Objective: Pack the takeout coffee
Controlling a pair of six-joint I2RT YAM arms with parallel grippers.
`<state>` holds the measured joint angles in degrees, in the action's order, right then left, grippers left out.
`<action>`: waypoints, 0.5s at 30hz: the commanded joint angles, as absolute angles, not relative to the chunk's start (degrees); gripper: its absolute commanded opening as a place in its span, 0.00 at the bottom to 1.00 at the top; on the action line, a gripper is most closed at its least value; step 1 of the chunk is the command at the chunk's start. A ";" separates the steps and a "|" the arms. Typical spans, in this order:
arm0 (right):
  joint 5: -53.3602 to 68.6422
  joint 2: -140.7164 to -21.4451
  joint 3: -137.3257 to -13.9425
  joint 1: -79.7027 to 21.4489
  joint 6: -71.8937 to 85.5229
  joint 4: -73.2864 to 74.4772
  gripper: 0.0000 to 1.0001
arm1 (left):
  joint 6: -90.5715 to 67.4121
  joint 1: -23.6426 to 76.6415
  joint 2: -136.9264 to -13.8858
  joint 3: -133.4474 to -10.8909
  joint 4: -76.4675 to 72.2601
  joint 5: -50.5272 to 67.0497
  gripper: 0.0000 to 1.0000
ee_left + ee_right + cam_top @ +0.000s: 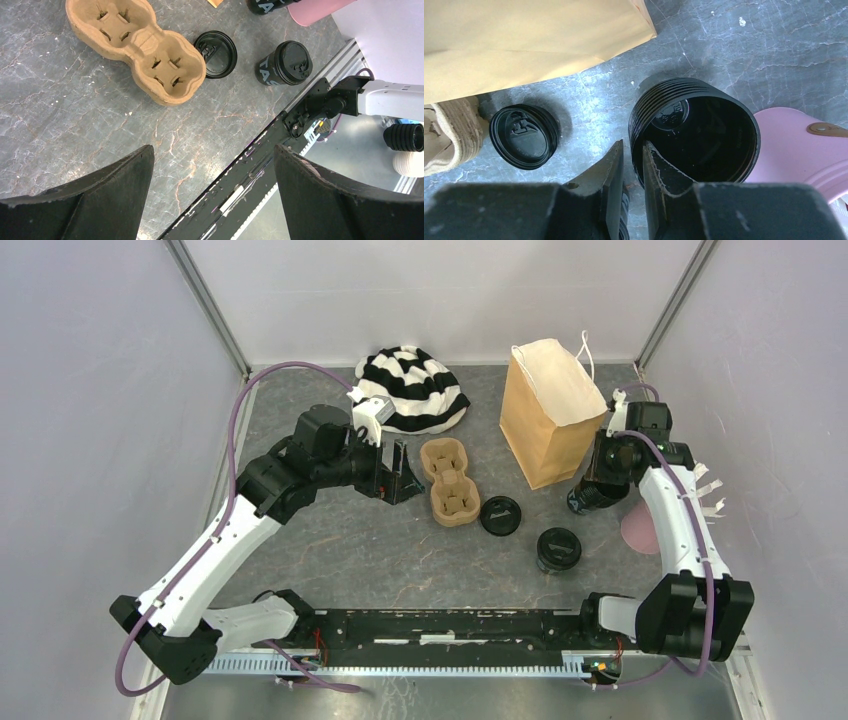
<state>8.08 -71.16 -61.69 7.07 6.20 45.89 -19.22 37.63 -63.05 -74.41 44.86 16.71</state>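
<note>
One takeout coffee cup (558,548) (285,62) stands lidded at centre right of the table. A stack of black cups (696,132) stands open beside the brown paper bag (548,420), and a small stack of flat black lids (500,514) (524,136) lies loose next to the cardboard carrier (450,480). My right gripper (634,145) straddles the open stack's near rim, one finger inside and one outside. The jaws stand narrowly apart, with floor showing in the gap. My left gripper (212,150) hangs wide open and empty just left of the carrier.
The bag stands upright with its mouth open. A pink cup (799,140) (638,530) sits right against the open cups, with white sticks near the right wall. A black-and-white striped cloth (412,388) lies at the back. Walls close in on both sides.
</note>
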 commanded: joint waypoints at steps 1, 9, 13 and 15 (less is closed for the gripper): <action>9.79 -70.52 -64.99 6.94 6.60 45.20 0.25 | -18.11 37.79 -61.77 -74.70 43.15 17.82 0.94; 11.52 -70.90 -62.25 6.93 7.31 43.09 0.19 | -18.12 37.80 -61.81 -74.62 43.12 17.84 0.94; 12.48 -70.72 -61.49 6.94 7.96 41.78 0.12 | -18.08 37.79 -61.87 -74.65 43.16 17.77 0.94; 12.90 -70.80 -61.72 6.94 7.91 41.96 0.10 | -18.04 37.79 -61.74 -74.65 43.24 17.75 0.94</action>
<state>11.62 -71.16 -61.71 7.07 7.31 44.53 -19.22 37.63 -62.94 -74.41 44.86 16.71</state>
